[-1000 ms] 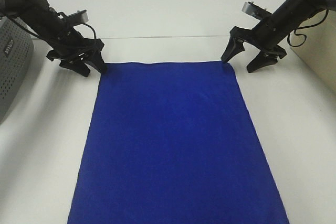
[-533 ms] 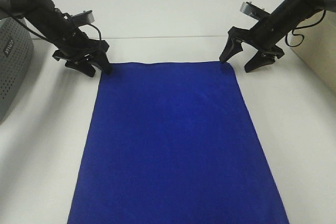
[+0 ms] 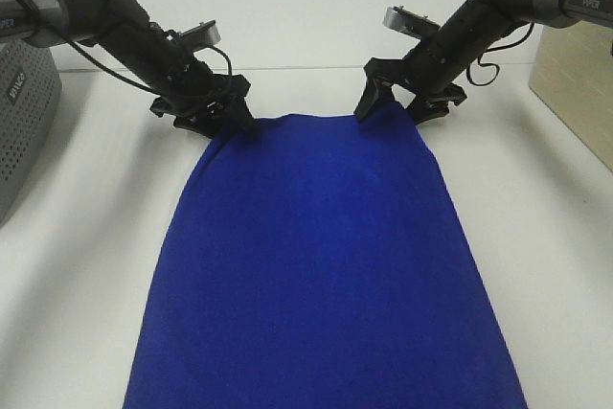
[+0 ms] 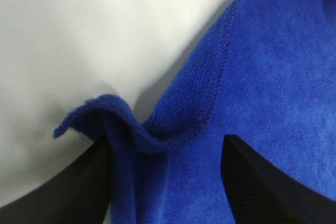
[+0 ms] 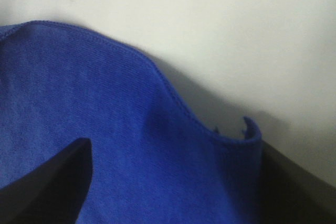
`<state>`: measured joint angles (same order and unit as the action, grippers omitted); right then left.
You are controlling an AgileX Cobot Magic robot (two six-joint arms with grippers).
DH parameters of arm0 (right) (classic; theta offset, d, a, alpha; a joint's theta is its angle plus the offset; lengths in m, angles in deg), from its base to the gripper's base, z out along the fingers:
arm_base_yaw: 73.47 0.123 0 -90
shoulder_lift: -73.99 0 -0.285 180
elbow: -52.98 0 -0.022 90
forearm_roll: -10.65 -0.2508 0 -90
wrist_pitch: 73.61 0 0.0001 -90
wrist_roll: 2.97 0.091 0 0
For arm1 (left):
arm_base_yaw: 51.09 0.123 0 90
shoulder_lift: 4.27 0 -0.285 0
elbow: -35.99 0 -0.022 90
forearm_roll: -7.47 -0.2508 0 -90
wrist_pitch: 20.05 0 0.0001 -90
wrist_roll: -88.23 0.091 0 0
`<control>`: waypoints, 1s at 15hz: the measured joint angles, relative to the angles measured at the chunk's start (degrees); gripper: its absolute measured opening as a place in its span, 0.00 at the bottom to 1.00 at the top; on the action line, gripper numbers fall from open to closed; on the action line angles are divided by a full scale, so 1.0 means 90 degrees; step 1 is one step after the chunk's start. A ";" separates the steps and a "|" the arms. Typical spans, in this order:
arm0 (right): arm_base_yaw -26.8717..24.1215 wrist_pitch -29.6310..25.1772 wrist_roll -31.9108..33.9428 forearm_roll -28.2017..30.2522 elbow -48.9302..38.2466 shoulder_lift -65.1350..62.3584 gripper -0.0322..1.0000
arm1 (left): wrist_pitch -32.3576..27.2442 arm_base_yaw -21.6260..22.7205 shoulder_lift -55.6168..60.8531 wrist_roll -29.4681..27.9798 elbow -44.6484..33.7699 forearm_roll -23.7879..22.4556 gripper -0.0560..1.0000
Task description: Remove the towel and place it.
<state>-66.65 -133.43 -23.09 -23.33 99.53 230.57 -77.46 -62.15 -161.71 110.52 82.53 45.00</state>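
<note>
**Both grippers push at the towel's far corners**

The towel (image 3: 321, 265) lies spread on the white table (image 3: 536, 265). The left gripper (image 3: 218, 120) and right gripper (image 3: 395, 107) each push at a far corner, bunching that edge inward. Bare tabletop flanks both sides.

The blue towel (image 3: 316, 265) covers the middle of the white table (image 3: 306, 16). Bare tabletop lies open behind it and along both sides. A grey basket (image 3: 24, 122) blocks the far left edge, a beige box (image 3: 579, 83) the right.
</note>
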 joint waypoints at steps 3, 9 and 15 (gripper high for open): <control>0.0045 0.0115 -0.0006 0.0019 0.0000 0.0051 0.60 | 0.0057 -0.0038 -0.0019 0.0000 0.0000 0.0013 0.51; 0.0025 0.0140 -0.0006 0.0191 -0.0019 0.0115 0.05 | 0.0108 -0.0038 -0.0089 0.0134 0.0000 -0.0013 0.08; 0.0032 0.0146 -0.0261 0.0325 0.0318 0.0204 0.05 | 0.0095 -0.0057 -0.0146 0.0719 0.0286 -0.0299 0.08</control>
<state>-66.36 -132.11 -25.43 -20.41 102.39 232.40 -76.60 -62.66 -163.03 117.00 85.11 42.31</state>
